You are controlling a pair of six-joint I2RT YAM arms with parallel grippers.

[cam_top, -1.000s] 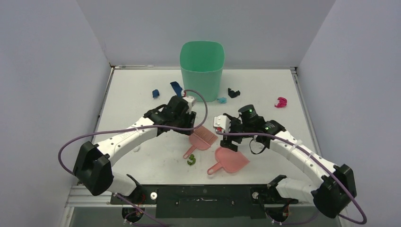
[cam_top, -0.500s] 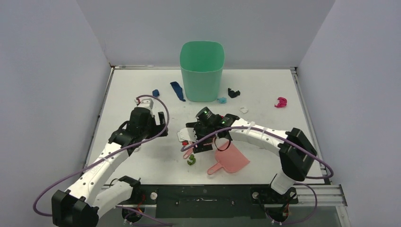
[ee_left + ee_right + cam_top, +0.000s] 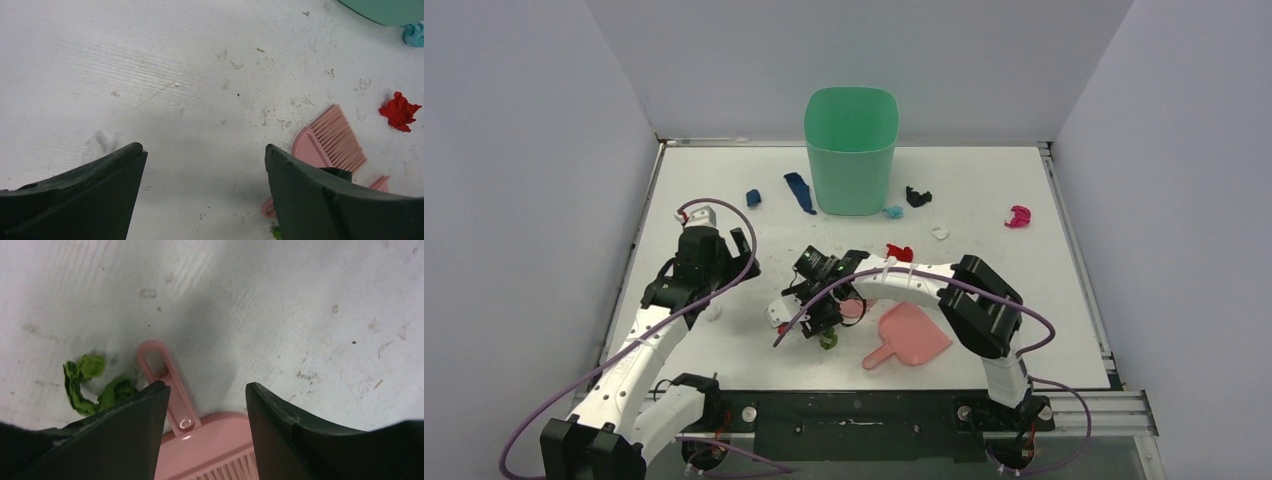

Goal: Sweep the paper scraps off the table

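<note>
Paper scraps lie scattered on the white table [image 3: 724,345]: green [image 3: 827,341] [image 3: 95,382], red [image 3: 899,253] [image 3: 398,111], two dark blue [image 3: 752,197] [image 3: 800,192], light blue [image 3: 893,211], black [image 3: 917,196], white [image 3: 940,232], magenta [image 3: 1018,215]. My right gripper [image 3: 824,318] [image 3: 205,386] hangs low over the pink hand brush [image 3: 200,440] [image 3: 327,142], open, jaws on either side of its neck with gaps showing. The green scrap lies just right of the brush's handle. At the left, my left gripper [image 3: 729,262] [image 3: 202,148] is wide open over bare table, holding nothing.
A pink dustpan [image 3: 909,335] lies right of the brush, near the front edge. A tall green bin [image 3: 851,150] stands at the back centre. A small white crumpled bit [image 3: 97,145] lies near my left finger. Grey walls close in three sides.
The left gripper opened off the brush and drew back to the left. The right arm swung left from the dustpan to over the brush, its jaws narrowing. The red scrap now shows.
</note>
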